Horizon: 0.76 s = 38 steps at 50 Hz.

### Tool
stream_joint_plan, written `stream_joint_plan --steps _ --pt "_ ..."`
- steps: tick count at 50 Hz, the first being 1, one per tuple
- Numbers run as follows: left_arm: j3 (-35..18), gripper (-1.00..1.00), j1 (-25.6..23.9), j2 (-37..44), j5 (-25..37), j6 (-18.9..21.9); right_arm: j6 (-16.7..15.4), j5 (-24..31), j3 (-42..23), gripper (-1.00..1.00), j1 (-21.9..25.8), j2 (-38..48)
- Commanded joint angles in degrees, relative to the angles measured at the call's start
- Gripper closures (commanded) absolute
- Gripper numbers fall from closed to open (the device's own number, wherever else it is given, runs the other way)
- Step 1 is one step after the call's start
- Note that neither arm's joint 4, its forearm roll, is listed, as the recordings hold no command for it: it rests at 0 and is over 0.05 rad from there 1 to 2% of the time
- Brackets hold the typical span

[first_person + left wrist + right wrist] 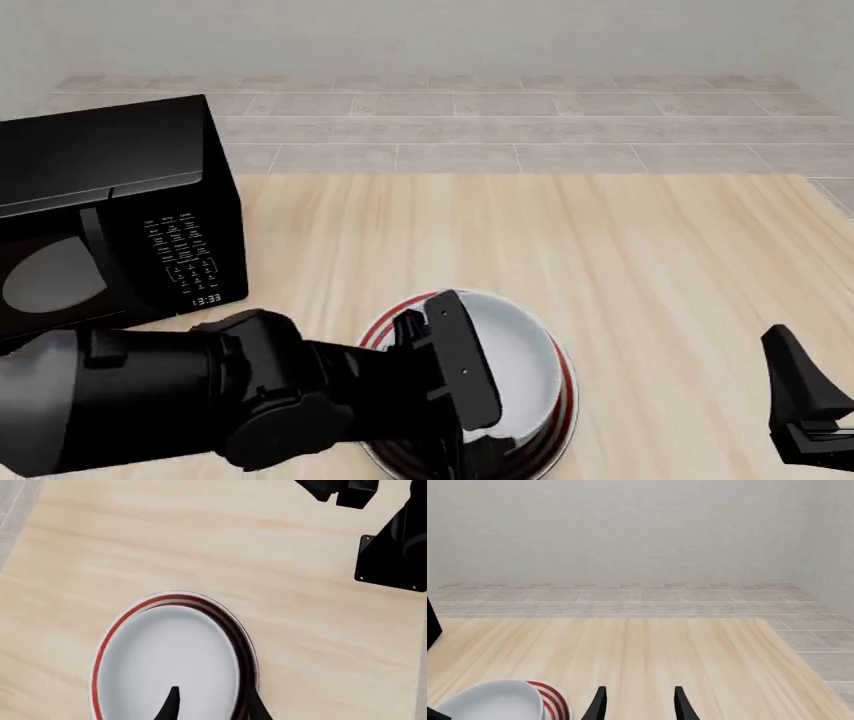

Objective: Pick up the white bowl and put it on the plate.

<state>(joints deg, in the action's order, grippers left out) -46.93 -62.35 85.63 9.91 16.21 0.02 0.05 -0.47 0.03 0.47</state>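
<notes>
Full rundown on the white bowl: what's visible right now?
The plain glossy white deep round bowl looks ceramic, with a pale bluish-grey inside. It sits upright, rim up, over the flat red-ringed white plate, whose rings peek out around it on the wooden table. The left hand straddles its near rim, one finger inside and one outside; whether the fingers press the wall cannot be told. The left arm hides its near-left part in the front view. The right hand stands apart from it.

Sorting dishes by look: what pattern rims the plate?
Concentric red rings on the plate, clearest in the left wrist view.
</notes>
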Motion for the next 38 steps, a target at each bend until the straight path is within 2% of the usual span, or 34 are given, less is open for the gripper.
stream_joint_plan --steps 1,21,38 --pt "-0.8 -1.0 0.8 -4.8 4.9 1.3 0.0 -0.1 0.1 -1.0 -0.1 0.0" --pt "-1.5 -1.0 2.5 -13.6 12.0 4.2 0.0 -0.1 0.1 -1.0 -0.1 0.0" --pt "2.0 -1.0 5.7 -23.0 15.8 6.3 0.0 -0.1 0.1 -1.0 -0.2 0.0"
